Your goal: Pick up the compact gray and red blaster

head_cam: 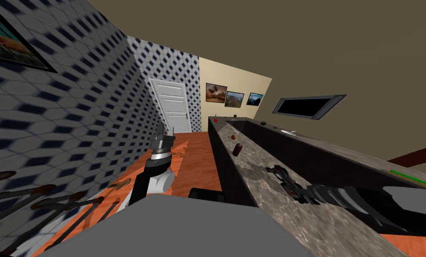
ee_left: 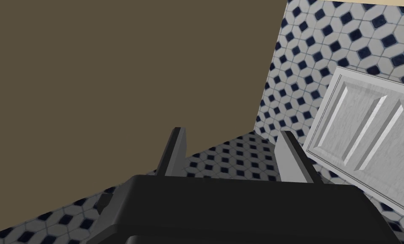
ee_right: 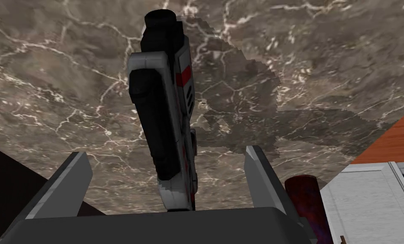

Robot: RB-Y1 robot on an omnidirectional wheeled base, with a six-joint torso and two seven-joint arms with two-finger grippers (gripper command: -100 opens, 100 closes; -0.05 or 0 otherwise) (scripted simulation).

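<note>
The compact grey and red blaster [ee_right: 167, 127] lies on the brown marbled countertop [ee_right: 281, 63], its black muzzle pointing away from my hand. My right gripper [ee_right: 166, 151] is open, and the blaster's rear end sits between its fingers with a gap on each side. In the head view the blaster [head_cam: 282, 175] rests near the counter's front edge [head_cam: 252, 192], with my right gripper [head_cam: 303, 192] reaching in from the right. My left gripper [head_cam: 162, 132] is raised over the floor to the left of the counter, and it [ee_left: 231, 133] is open with nothing in it.
A dark red cylinder [head_cam: 237, 149] stands on the counter beyond the blaster and shows beside my right hand [ee_right: 305, 203]. Farther along are a small brown ball [head_cam: 233, 137] and a red item [head_cam: 215, 119]. A white door [head_cam: 174, 105] closes the corridor's end.
</note>
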